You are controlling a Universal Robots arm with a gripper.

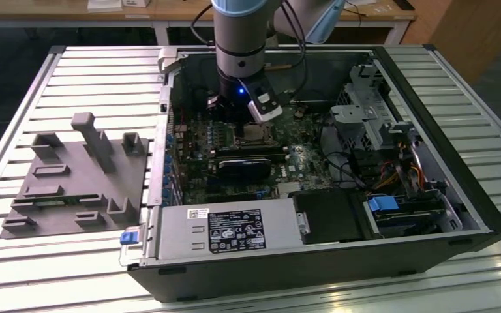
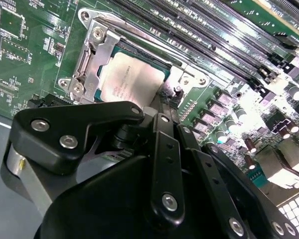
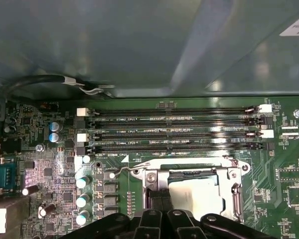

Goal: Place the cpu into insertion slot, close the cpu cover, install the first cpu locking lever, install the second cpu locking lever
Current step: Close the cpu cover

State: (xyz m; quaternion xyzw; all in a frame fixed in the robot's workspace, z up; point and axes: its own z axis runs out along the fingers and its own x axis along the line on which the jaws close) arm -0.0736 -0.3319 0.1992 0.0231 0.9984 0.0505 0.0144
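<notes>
The cpu (image 2: 131, 81) lies flat in the insertion slot (image 1: 252, 135), its dull silver top facing up; it also shows in the first wrist view (image 3: 195, 195). The cpu cover (image 2: 88, 59) lies down around the chip as a silvery frame (image 3: 234, 191). A thin wire lever (image 3: 120, 170) runs along the socket's edge. My gripper (image 3: 160, 200) hangs over one side of the socket, right at the chip's edge, with its dark fingers (image 2: 165, 107) pressed together. Whether they touch the cover or a lever is hidden by the gripper's black linkage. In the exterior view the gripper (image 1: 243, 122) is inside the open computer case.
Long black memory slots (image 3: 174, 132) run beside the socket, and capacitors (image 3: 82, 199) stand at one end. The case wall (image 3: 139, 45) and a cable (image 3: 50, 79) lie beyond. A grey fixture plate (image 1: 76, 176) sits outside the case; a power supply (image 1: 224, 231) and drive cage (image 1: 372, 117) border the board.
</notes>
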